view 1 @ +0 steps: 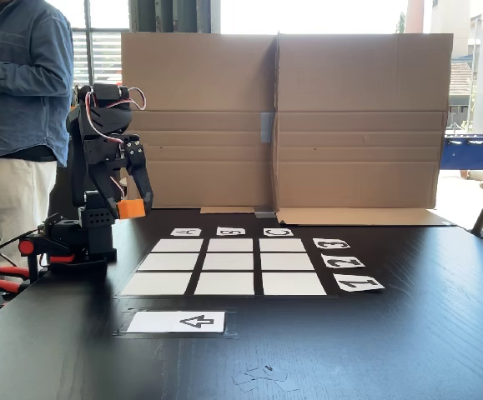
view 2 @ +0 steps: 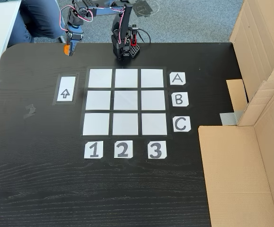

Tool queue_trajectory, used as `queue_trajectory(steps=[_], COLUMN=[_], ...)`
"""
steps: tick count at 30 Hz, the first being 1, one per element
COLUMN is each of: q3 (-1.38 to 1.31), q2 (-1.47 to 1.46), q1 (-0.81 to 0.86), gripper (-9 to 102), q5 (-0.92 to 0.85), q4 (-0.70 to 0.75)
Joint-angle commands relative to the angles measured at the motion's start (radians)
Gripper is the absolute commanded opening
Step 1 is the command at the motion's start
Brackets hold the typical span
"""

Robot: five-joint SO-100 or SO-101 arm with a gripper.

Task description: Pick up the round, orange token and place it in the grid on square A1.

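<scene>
Orange token (view 1: 130,208) clamped in gripper (view 1: 133,208), aloft beside the arrow card (view 2: 66,89), clear of the grid (view 2: 125,101). Pickup apparently done; placement on square A1 (view 2: 100,78) pending.

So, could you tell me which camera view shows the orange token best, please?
The side-on fixed view: the token appears as a clear orange block between the fingers of the gripper, held above the table. The top-down fixed view shows just a small orange sliver under the gripper, left of the grid.
</scene>
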Motion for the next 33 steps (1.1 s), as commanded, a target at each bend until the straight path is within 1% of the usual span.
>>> queue_trajectory(steps=[1,11,20,27,33], q3=[0.057,0.383,0.643,0.758,0.796], q2=[0.112,0.396,0.578,0.558,0.437], q1=[-0.009,-0.067,-0.115,-0.155,-0.167], gripper=[11,11,11,11,11], q5=[-0.009,-0.028,-0.048,-0.057,-0.057], q4=[0.003,0.003,-0.005,-0.023,-0.087])
